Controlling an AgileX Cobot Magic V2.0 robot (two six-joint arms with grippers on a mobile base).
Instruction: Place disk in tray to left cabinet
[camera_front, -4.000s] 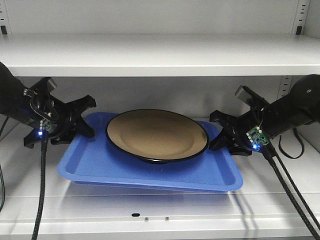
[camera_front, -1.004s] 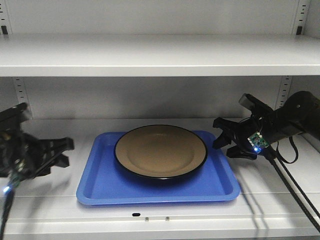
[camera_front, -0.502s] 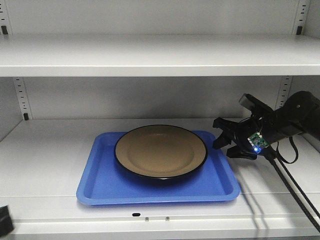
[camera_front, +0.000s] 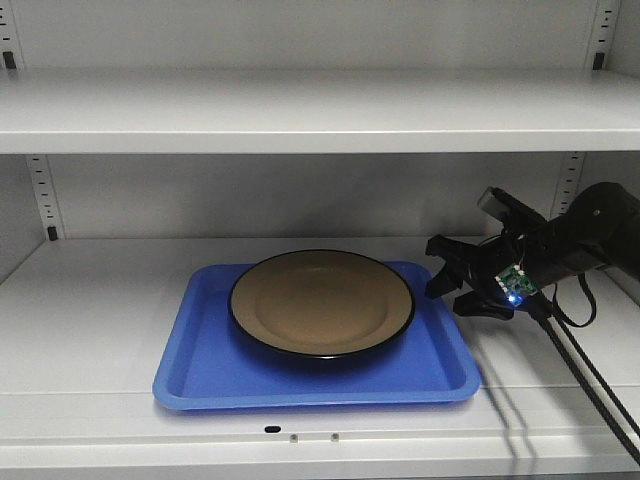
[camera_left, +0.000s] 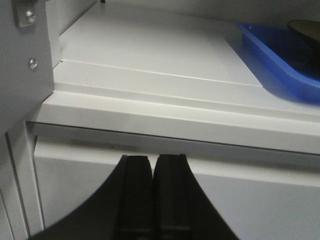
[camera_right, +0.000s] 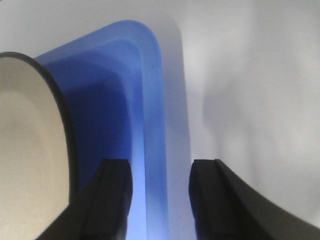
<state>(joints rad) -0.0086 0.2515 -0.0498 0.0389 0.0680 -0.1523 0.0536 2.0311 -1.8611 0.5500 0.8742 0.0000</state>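
The blue tray (camera_front: 200, 375) lies flat on the lower shelf of the grey-white left cabinet (camera_front: 90, 300). The tan disk (camera_front: 320, 303) with a black rim sits in the tray's middle. My right gripper (camera_front: 447, 281) is open just beyond the tray's right edge; in the right wrist view the right gripper (camera_right: 160, 172) straddles the tray rim (camera_right: 152, 125) without holding it, with the disk (camera_right: 30, 150) at the left. My left gripper (camera_left: 152, 161) is shut and empty, below and in front of the shelf edge; it does not show in the front view. The tray corner (camera_left: 280, 55) shows at its upper right.
An upper shelf (camera_front: 320, 110) runs across above the tray. Slotted uprights (camera_front: 42, 195) stand at the back corners. The shelf's front lip (camera_left: 165, 120) is just above my left gripper. A cabinet side post (camera_left: 25, 60) is at its left. Cables (camera_front: 580, 380) hang from the right arm.
The tray with the disk was lowered flat onto the shelf. Both grippers let go of the tray. My left arm drew back out of the front view. My right gripper stays beside the tray.
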